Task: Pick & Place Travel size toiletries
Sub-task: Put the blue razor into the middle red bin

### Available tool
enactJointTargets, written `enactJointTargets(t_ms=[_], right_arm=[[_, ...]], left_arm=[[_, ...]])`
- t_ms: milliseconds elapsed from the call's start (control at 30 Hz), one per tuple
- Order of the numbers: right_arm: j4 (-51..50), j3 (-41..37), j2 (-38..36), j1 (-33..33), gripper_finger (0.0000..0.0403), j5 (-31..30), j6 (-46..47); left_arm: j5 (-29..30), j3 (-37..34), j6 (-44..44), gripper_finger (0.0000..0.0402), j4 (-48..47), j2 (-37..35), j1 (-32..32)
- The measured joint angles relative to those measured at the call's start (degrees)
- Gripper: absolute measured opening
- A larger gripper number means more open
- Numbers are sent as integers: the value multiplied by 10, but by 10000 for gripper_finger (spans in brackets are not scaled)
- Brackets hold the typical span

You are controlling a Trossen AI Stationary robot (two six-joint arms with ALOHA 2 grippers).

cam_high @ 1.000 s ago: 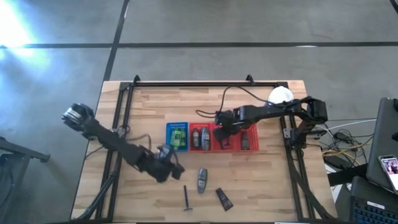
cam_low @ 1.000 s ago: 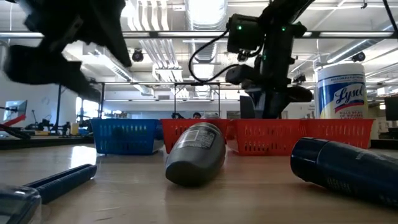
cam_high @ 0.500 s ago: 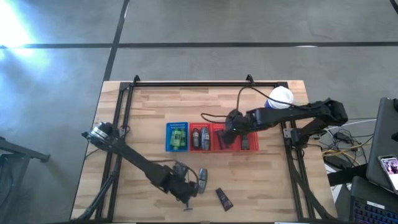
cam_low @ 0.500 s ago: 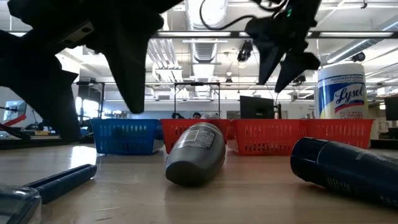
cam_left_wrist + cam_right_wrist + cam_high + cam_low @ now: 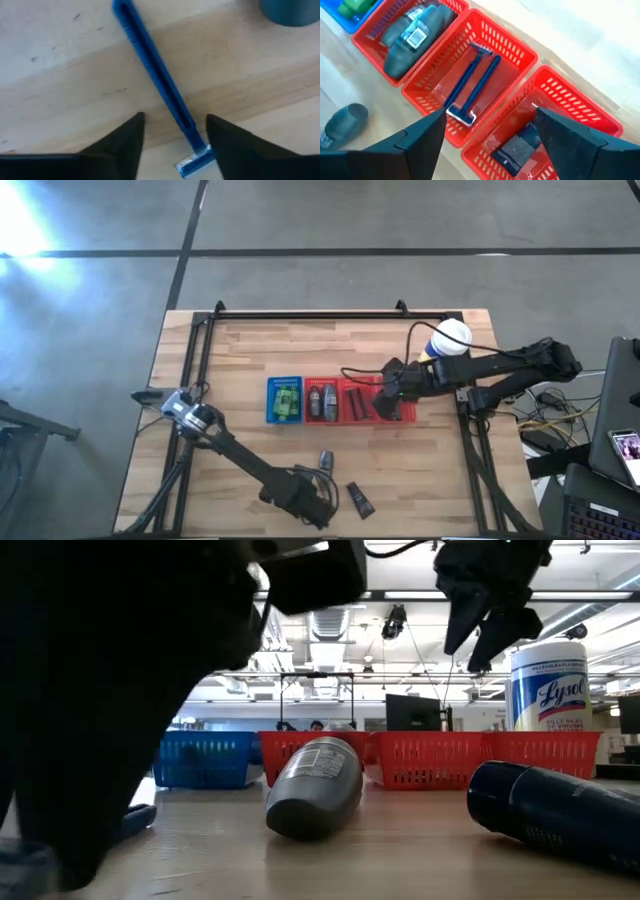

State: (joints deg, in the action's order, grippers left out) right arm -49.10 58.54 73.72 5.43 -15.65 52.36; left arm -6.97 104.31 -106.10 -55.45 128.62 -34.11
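One second on, your left gripper (image 5: 172,132) has swung down over the loose razor (image 5: 157,85), jaws spread astride it for a pick, while your right gripper (image 5: 490,130) lifts clear of the red baskets (image 5: 520,55), jaws parted and holding nothing.

Lysol canister (image 5: 451,336) at table's (image 5: 240,360) far right corner.

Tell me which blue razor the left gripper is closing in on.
The loose blue razor lying on the wooden table, between the open left gripper; the other razors lie in a red basket.
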Motion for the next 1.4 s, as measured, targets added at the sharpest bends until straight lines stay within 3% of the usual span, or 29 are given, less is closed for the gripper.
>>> enactJointTargets(t_ms=[200, 333, 467, 600, 767, 900, 1067, 1200, 1400], right_arm=[[2, -18, -5, 11, 273, 4, 9], [45, -18, -5, 31, 253, 14, -15], [135, -18, -5, 50, 235, 81, -44], [221, -19, -5, 56, 223, 130, -27], [291, -20, -5, 54, 221, 130, -49], [358, -22, 13, 53, 232, 128, -98], [503, -20, 54, 41, 252, 134, -119], [582, -12, 99, 31, 269, 136, -117], [616, 40, 176, 11, 291, 150, -119]], left_arm=[[16, -3, 7, 91, -44, 6, -3], [60, -19, 78, 23, -81, 0, 6], [122, -41, 123, 23, -88, -15, 15], [238, -68, 160, 23, -88, -55, 12], [399, -119, 209, 23, -46, -187, 3], [475, -228, 294, 23, 98, -300, 4], [512, -400, 420, 23, 379, -446, 17], [520, -485, 436, 23, 420, -523, 26], [515, -529, 488, 23, 464, -578, 42]])
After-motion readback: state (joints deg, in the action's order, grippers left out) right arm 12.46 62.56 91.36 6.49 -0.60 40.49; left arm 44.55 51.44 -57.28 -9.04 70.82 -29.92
